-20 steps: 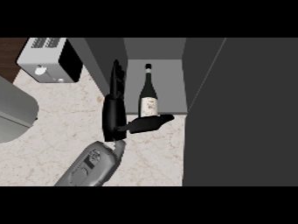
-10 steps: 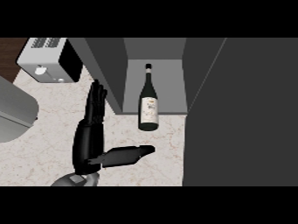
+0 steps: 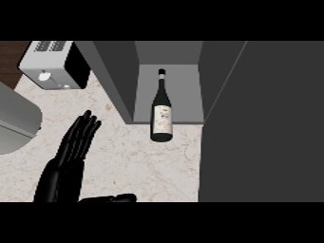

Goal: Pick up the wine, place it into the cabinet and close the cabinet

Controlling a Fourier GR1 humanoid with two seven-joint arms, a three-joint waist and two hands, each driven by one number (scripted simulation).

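The dark glass wine bottle with a pale label [image 3: 161,116] lies on its side inside the open grey cabinet [image 3: 119,76], its base at the near edge of the shelf. Above the speckled beige counter [image 3: 143,161], near and left of it, one black hand [image 3: 73,152] is held with straight fingers, holding nothing and well apart from the bottle. Which hand it is cannot be told; a silver toaster [image 3: 52,66] sits far left.

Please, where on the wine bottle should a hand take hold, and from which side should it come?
Probably at the wide lower body of the wine bottle, near the label, coming from the open front of the cabinet. The bottle's base sits at the shelf's front edge and its thin neck points deeper in, with walls close on both sides. The open hand is above the counter to the bottle's left.
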